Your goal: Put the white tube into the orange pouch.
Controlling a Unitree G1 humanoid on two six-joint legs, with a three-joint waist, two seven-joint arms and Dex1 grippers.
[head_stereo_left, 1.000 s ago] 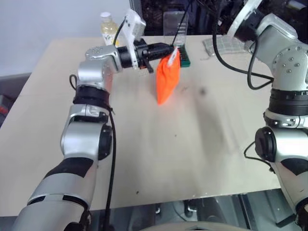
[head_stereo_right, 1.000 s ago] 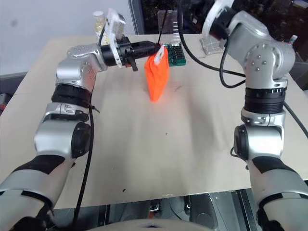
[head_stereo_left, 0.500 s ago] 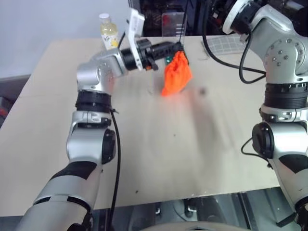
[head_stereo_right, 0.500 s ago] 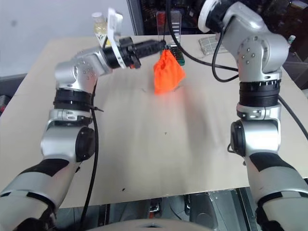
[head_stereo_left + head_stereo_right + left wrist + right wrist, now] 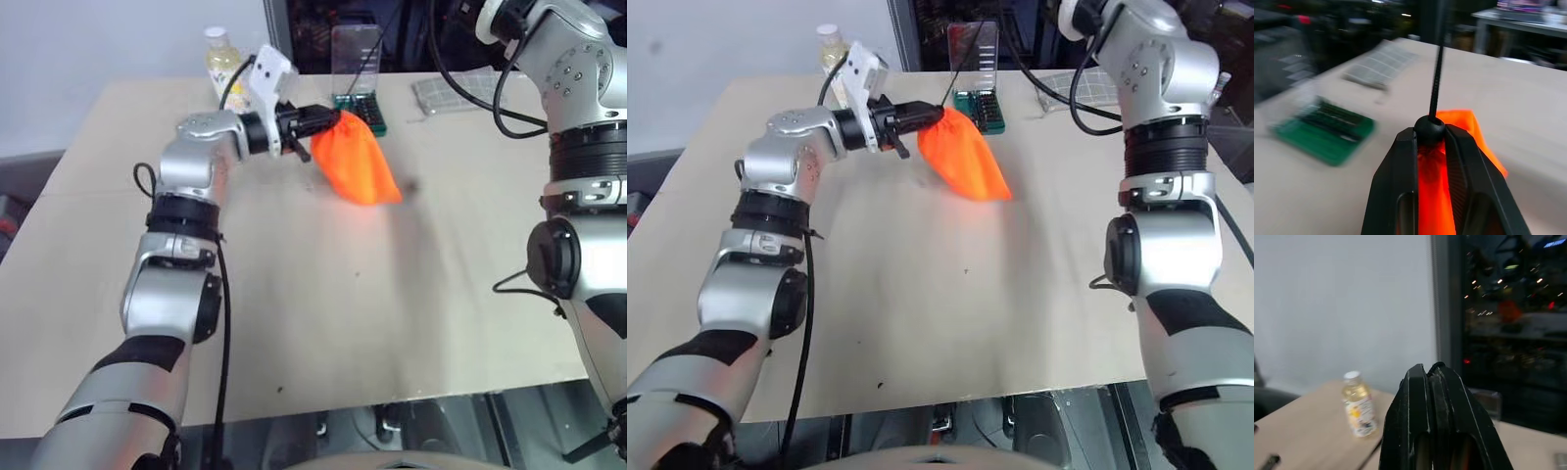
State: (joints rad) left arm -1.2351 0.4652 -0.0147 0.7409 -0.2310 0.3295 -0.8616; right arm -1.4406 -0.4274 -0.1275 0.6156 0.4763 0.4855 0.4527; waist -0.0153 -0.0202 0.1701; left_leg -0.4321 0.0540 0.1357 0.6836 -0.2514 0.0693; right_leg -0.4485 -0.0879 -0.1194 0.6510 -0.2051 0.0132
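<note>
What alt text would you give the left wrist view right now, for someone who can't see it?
The left gripper, seen along its two black fingers, is shut on the gathered top of the orange pouch, with the thin dark cord running straight up out of the grip. Beyond on the beige table lie a green case and a grey checked pouch, both blurred.

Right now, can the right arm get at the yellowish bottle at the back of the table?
Probably not easily. The right end effector is raised high with its fingers shut, and the bottle stands at the far left corner, behind the left end effector, which grips the orange pouch and would block a straight reach.
</note>
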